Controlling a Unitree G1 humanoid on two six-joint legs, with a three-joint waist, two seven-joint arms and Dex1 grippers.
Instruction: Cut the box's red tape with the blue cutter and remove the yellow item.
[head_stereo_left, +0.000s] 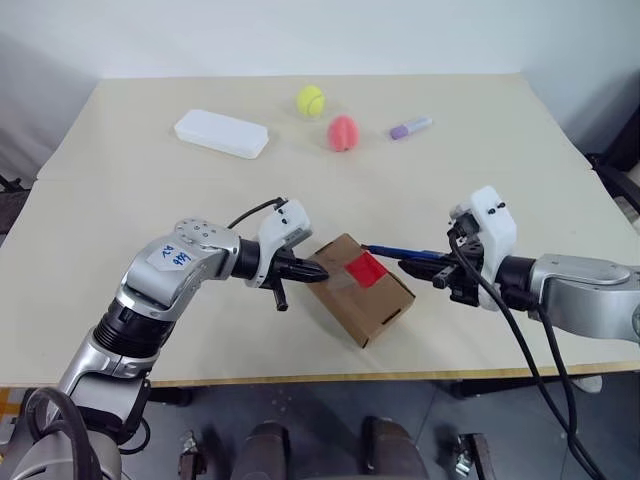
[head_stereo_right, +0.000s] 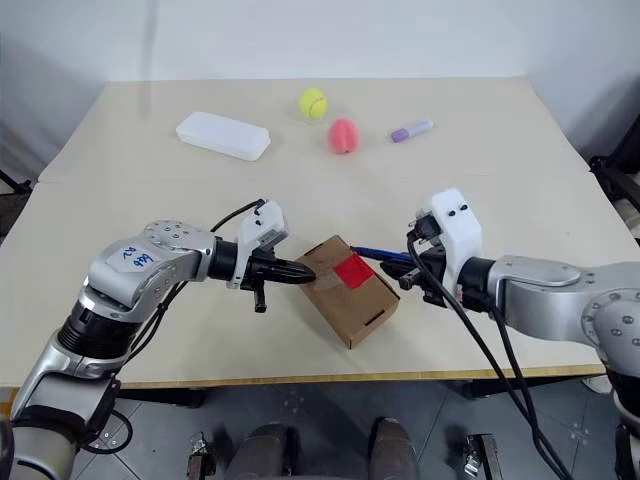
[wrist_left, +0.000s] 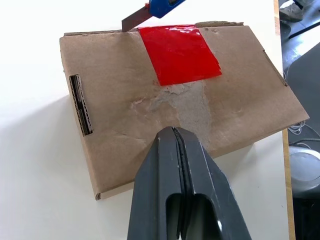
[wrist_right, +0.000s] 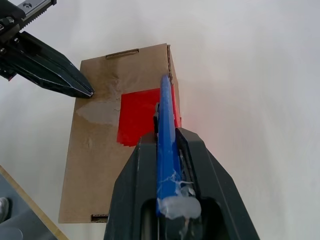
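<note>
Jaws of the left gripper (head_stereo_left: 318, 272) are pressing together against the box (head_stereo_left: 362, 290), which is lying near the desk's (head_stereo_left: 120, 180) front edge. Right gripper (head_stereo_left: 418, 266) is clamping the blue cutter (head_stereo_left: 400, 252), its blade reaching the red tape (wrist_left: 178, 52).

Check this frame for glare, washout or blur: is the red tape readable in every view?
Left wrist view: the red tape is sharp, with soft sheen on its glossy surface; the table around the box is washed out white. Right wrist view: table equally overexposed, a red tint spills beside the tape; the blue cutter is slightly soft up close. Head views: even lighting, soft shadows, tape readable.
</note>
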